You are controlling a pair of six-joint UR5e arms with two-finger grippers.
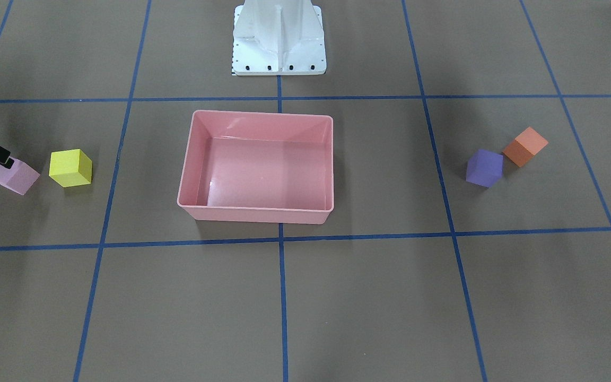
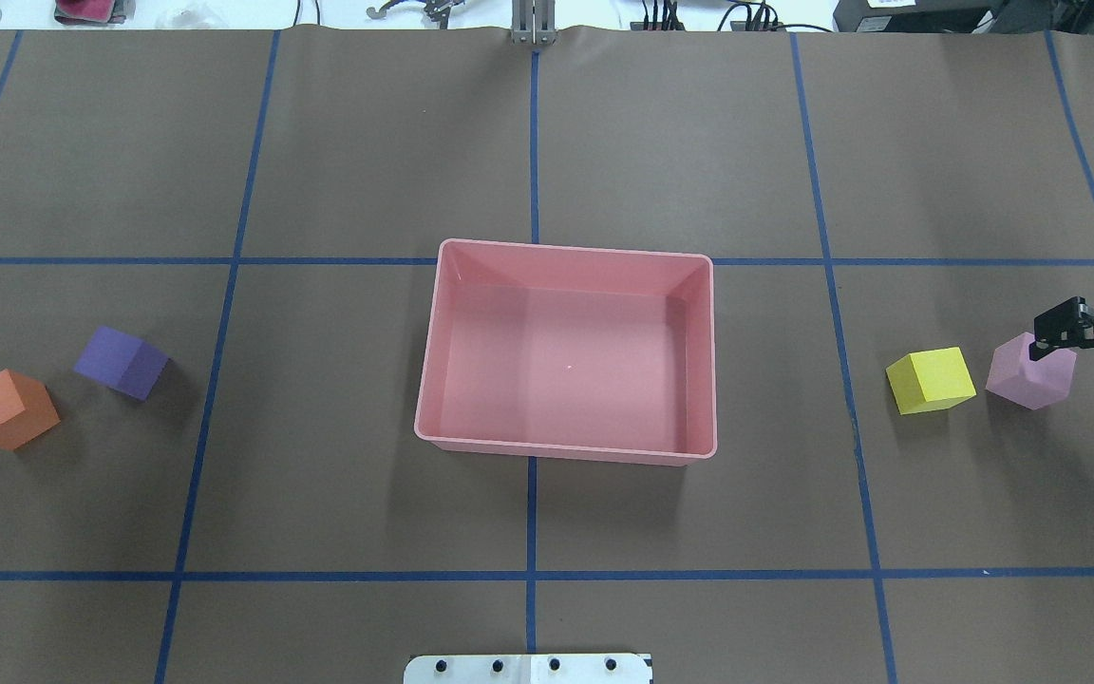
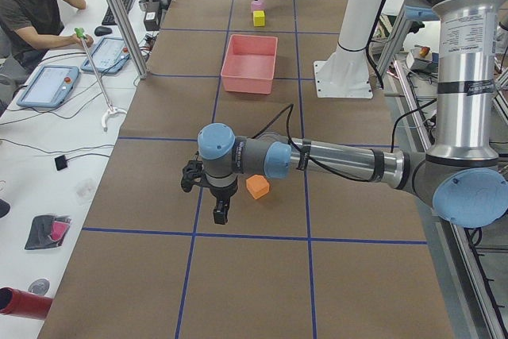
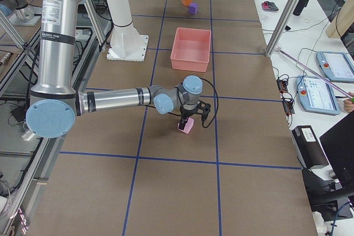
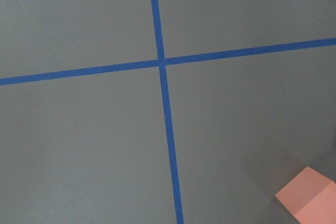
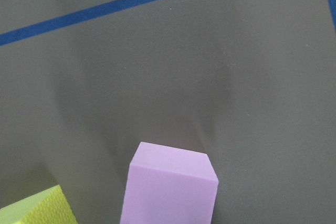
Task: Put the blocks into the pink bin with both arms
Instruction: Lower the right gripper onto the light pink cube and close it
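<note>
Pink plastic sits mid-table: the pink bin (image 2: 425,370) lies between two pairs of blocks, and all four cubes rest on the brown paper (image 2: 319,456) outside it. On my overhead feed the right gripper (image 2: 1082,356) hangs over the light pink cube (image 2: 1022,385) at the table's right end. Its jaws stand apart, one fingertip (image 2: 1043,350) showing over the cube's top face and the other past the cube's outer side. I cannot tell whether either finger touches the cube. My right wrist camera shows that cube at bottom centre, with the yellow cube (image 2: 930,380) just beside it, toward the bin. At the other end the purple cube (image 2: 120,361) and the orange cube (image 2: 6,408) sit close together. The left gripper (image 3: 219,212) shows only in the side view, pointing down just beside the orange cube, not around it. I cannot tell whether its jaws are apart or together.
</note>
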